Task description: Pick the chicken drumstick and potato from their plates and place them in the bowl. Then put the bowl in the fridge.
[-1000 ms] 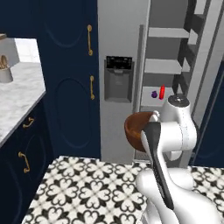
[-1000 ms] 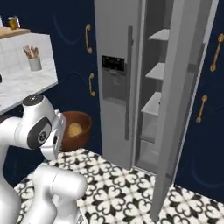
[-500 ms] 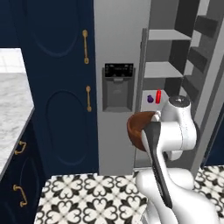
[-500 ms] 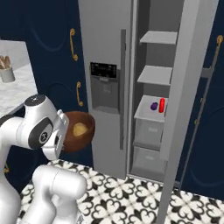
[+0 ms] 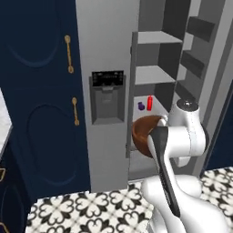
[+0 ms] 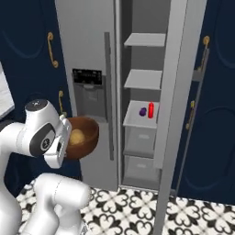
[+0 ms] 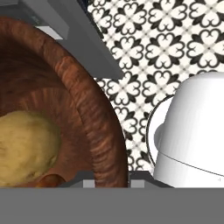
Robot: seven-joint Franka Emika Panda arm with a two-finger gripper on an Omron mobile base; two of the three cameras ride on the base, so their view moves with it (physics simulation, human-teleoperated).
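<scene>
My gripper (image 7: pixel 113 181) is shut on the thick rim of the dark reddish-brown bowl (image 7: pixel 83 100), holding it up in front of the arm. Inside lie the yellowish potato (image 7: pixel 24 146) and a bit of the orange-brown chicken drumstick (image 7: pixel 48 180). From the base, the bowl (image 5: pixel 143 132) (image 6: pixel 85 135) hangs level with the fridge's lower shelf, the potato (image 6: pixel 76 136) showing over its rim. The grey fridge (image 5: pixel 107 54) (image 6: pixel 87 41) stands straight ahead with its right side open. The plates are out of view.
Grey shelves (image 5: pixel 154 75) (image 6: pixel 143 79) fill the open compartment. A red bottle (image 5: pixel 149 103) (image 6: pixel 150 110) and a small purple item (image 5: pixel 141 106) (image 6: pixel 142 111) stand on the lower shelf. The open door (image 6: pixel 176 92) juts out at right. Navy cabinets (image 5: pixel 41 91) flank the fridge.
The whole picture has shifted: the base has driven toward the fridge, which now stands nearer and more centred. The bowl stays held in the gripper.
</scene>
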